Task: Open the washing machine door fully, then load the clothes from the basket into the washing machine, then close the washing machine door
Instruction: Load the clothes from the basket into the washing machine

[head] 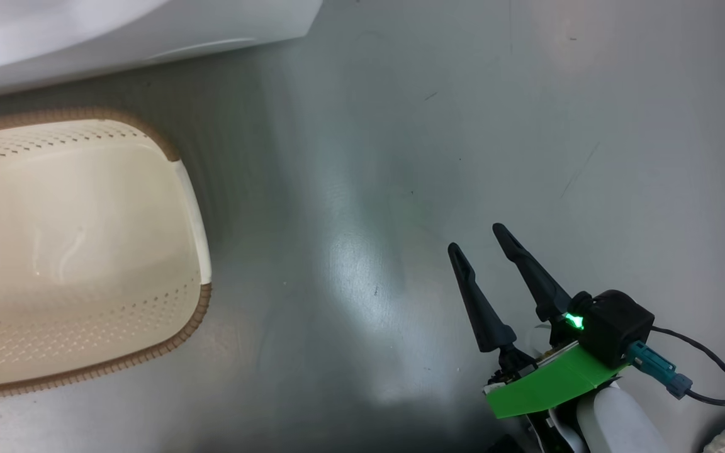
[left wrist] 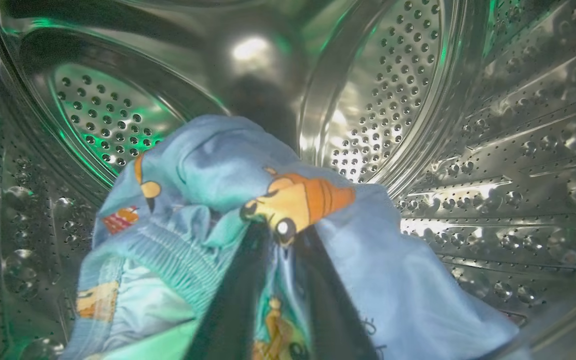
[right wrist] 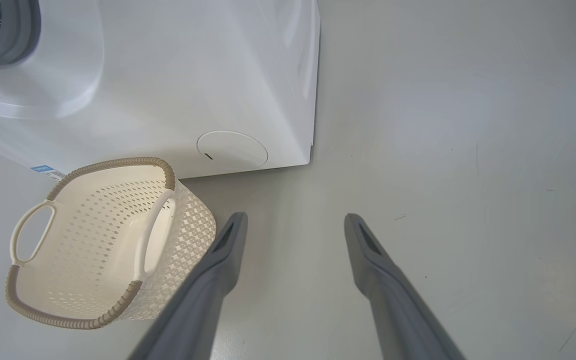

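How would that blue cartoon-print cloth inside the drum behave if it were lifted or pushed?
Probably floppy: the blue cartoon-print cloth bunches and folds around the left hand. Likely light too, being thin fabric gathered by just a fingertip pinch. On the smooth steel drum it would probably slide or crumple when pushed, not roll.

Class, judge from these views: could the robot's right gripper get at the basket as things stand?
Probably yes: the right gripper is open and empty, with just floor between it and the basket's near wall.
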